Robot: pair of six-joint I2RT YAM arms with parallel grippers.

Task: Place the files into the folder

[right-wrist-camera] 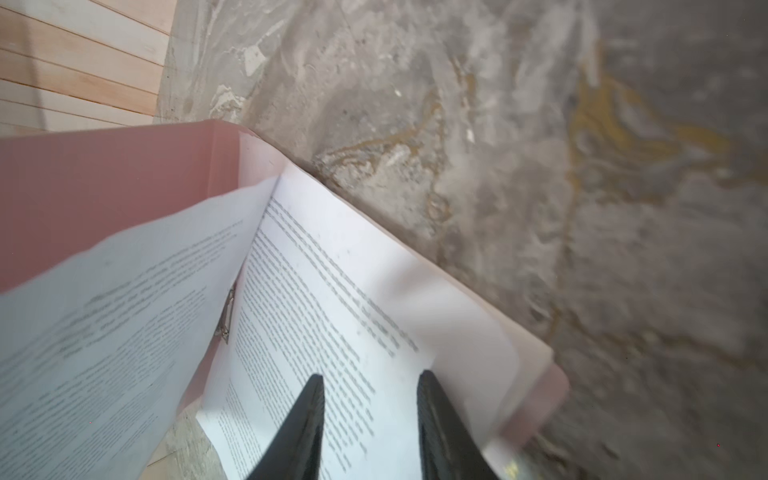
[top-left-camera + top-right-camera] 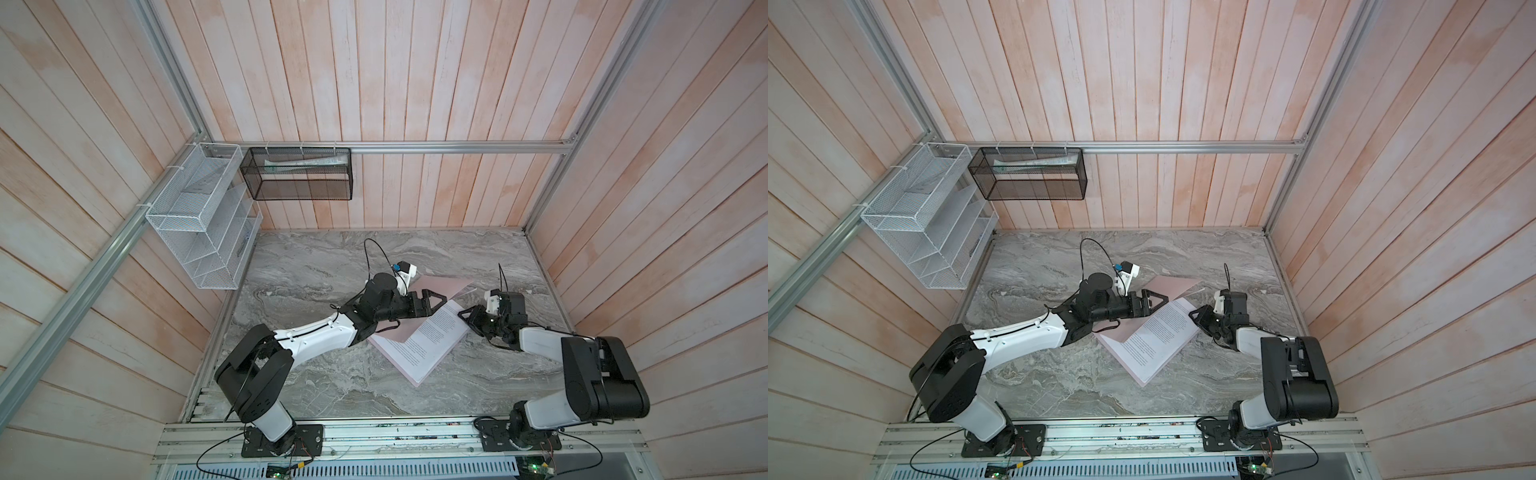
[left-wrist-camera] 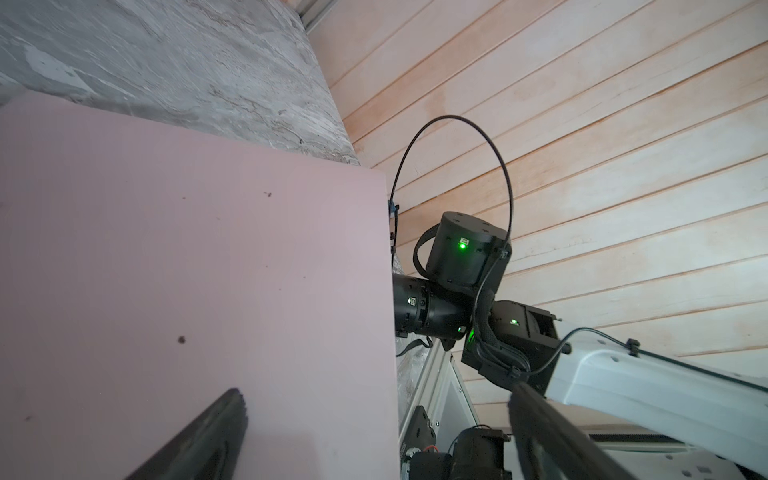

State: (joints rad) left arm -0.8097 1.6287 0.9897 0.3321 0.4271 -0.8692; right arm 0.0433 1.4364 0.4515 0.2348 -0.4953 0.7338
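Found the folder [image 2: 441, 286] [image 2: 1177, 286] half open near the middle of the grey marbled desk [image 2: 311, 270], lower cover flat and upper cover tilted up. Saw the files [image 2: 432, 337] [image 2: 1154, 337] lying on the lower cover, print up. In the right wrist view, spotted one sheet leaning against the raised cover beside the metal clip [image 1: 226, 316]. Noted the left hand [image 2: 438, 305] [image 3: 376, 392] spread wide at that cover's free edge, gripping nothing; could not tell whether touching it. Noted the right hand [image 2: 461, 314] [image 1: 370, 376] at a corner of the files, parted only narrowly, holding nothing, poised above the top sheet.
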